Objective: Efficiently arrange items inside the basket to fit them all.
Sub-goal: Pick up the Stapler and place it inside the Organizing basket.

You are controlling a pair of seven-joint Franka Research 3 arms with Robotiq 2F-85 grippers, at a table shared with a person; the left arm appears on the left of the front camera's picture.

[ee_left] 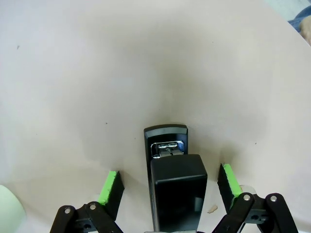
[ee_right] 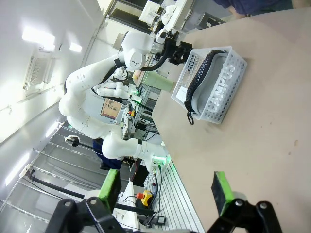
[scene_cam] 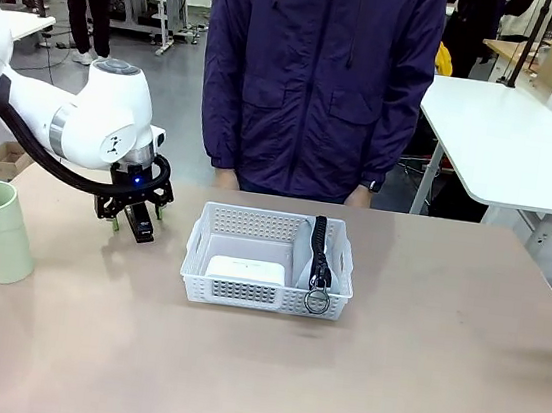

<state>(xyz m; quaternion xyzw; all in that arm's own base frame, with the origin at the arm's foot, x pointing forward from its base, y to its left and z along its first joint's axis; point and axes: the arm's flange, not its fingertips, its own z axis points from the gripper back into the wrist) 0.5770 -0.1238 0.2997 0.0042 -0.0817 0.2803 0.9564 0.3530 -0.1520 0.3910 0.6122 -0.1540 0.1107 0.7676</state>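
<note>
Indoors, plain beige table [scene_cam: 418,365], white worktable [scene_cam: 505,144] behind, black stapler [ee_left: 177,194] between left gripper's [ee_left: 170,184] wide-spread fingers, clear of both, right gripper [ee_right: 165,188] spread wide, empty.

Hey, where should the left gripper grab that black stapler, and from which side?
Take the stapler by its two long side faces, around the black body, coming straight down from above. It lies lengthwise on the table and is narrow enough to fit between the open jaws of the left gripper, which stand one on each side of it.
</note>
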